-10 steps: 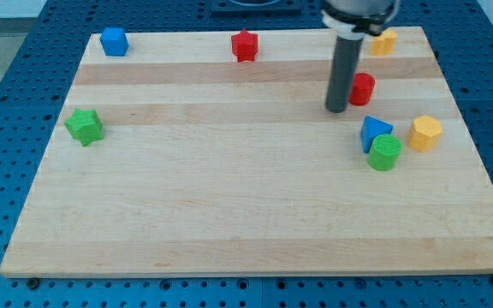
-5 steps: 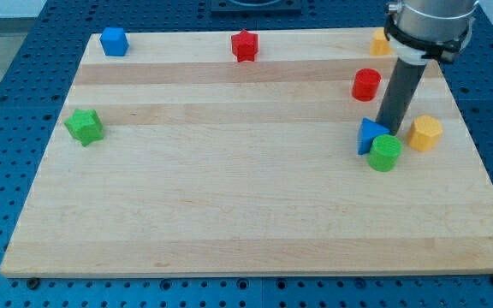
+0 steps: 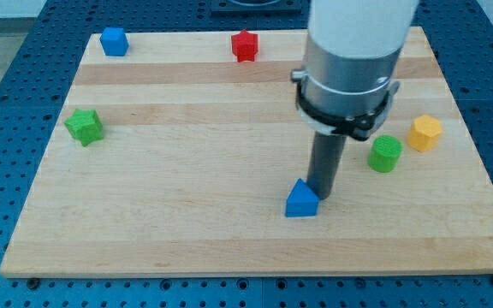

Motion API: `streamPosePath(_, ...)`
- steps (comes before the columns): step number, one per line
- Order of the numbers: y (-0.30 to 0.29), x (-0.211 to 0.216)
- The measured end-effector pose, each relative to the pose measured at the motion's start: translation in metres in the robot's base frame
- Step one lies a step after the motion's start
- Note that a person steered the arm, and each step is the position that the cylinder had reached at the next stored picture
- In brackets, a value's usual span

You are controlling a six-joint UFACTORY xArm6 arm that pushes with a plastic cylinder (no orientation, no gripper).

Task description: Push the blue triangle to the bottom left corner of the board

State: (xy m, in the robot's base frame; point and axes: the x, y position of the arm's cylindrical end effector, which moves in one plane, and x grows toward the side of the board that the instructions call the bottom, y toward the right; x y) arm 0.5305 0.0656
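Blue triangle [image 3: 301, 199] sits near-right of center on the desk [image 3: 187, 214], my tip [image 3: 321, 195] touching its right; no pincer here.

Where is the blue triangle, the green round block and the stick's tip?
blue triangle [image 3: 301, 200], camera view, its front face.
green cylinder [image 3: 385, 153], camera view, its side.
my tip [image 3: 322, 195], camera view, the rod's very end, right beside the triangle's upper right.
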Motion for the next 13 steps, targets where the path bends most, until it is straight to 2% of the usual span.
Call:
streamPosePath(2,-0.006,0.048)
streamPosePath(3,-0.023,0.05)
streamPosePath(5,-0.05,0.019)
streamPosePath(6,-0.082,0.017)
streamPosePath(7,-0.105,0.02)
streamPosePath(9,-0.111,0.041)
streamPosePath(12,-0.163,0.041)
streamPosePath(13,-0.163,0.041)
